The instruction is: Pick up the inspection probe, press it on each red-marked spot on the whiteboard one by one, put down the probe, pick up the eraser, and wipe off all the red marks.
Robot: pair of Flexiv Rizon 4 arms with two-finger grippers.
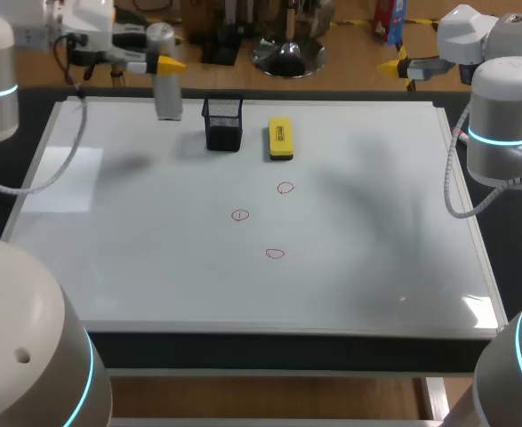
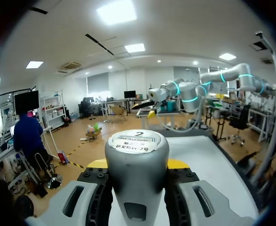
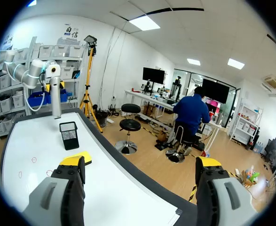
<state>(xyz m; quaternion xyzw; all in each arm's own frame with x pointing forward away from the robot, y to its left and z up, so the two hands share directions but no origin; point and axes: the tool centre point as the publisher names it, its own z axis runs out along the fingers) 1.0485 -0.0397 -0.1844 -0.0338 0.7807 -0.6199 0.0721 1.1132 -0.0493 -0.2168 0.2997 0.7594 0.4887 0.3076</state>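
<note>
whiteboard [image 1: 154, 267] lies under us | our left gripper [image 1: 166, 64] pinches the grey inspection probe [image 1: 167, 93] over the far-left part of the board, near the black mesh cup [image 1: 223, 124] | our right gripper [image 3: 140, 165] is spread with nothing between its fingers | yellow eraser [image 1: 281, 140] lies just beside the cup | three red marks [image 1: 240, 214] at mid-board, well apart from the probe

Bright overhead light is washing the whiteboard [image 1: 154, 285]; glare is pooling at its left side and near right corner, while soft grey shadows are lying across its far half.
</note>
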